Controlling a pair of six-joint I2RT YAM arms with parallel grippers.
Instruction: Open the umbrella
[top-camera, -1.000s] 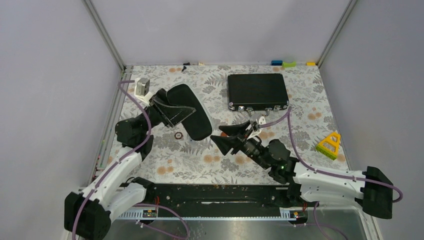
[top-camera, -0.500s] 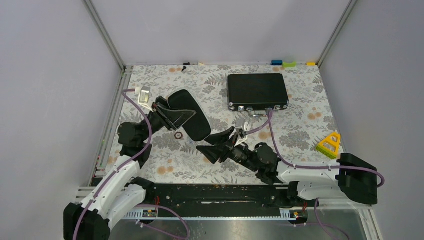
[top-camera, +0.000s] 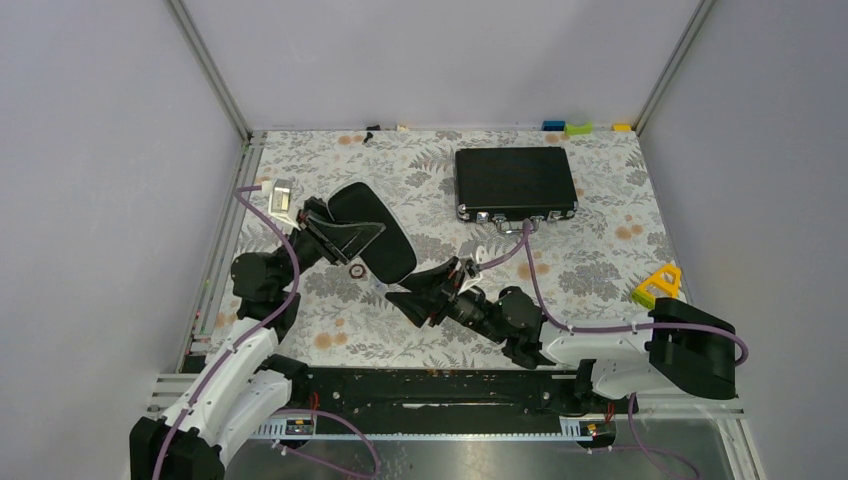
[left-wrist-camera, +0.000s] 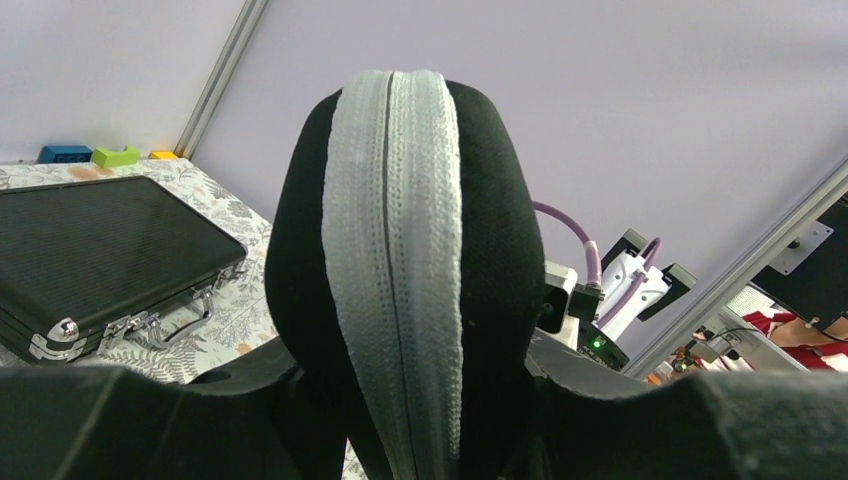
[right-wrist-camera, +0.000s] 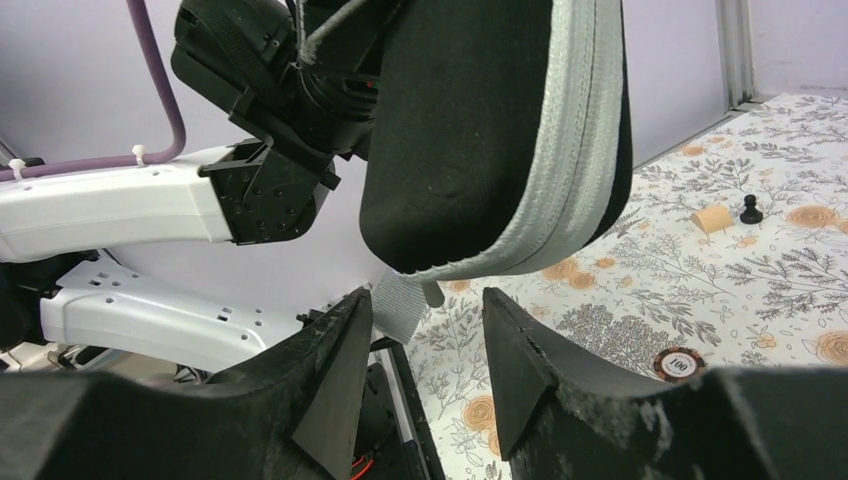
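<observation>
Closing in: right gripper (right-wrist-camera: 425, 312) has slid left to the black oval clamshell case (right-wrist-camera: 470, 130), jaws narrowed but still apart beside its grey pull tab (right-wrist-camera: 400, 305). Left gripper (top-camera: 340, 232) stays clamped on the case. Lavender umbrella nowhere in view, possibly inside; unzipping likely comes first.

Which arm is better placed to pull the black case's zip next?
Right. Left jaws are clamped on the black case, holding it up; right jaws stand open just short of its end, by the grey zip tab.
</observation>
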